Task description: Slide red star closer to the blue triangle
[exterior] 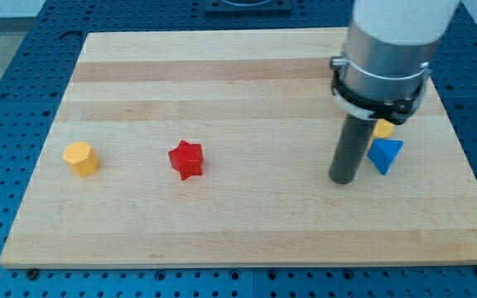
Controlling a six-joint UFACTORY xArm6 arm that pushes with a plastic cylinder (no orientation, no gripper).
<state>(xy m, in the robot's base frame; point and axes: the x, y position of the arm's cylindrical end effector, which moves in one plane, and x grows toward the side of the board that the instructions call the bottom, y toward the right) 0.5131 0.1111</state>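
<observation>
Wooden board (247, 74) is carrying my tip (343, 180), gripping nothing, sitting just left of the blue triangle (386, 155); red star (186, 159) is waiting well left, so I'm judging circling behind it comes next.

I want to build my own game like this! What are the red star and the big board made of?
The red star looks like painted wood or plastic: solid, even colour, slight sheen; I can't tell which. The board looks like pale wood, with glued strips and grain lines showing, smooth finish.
</observation>
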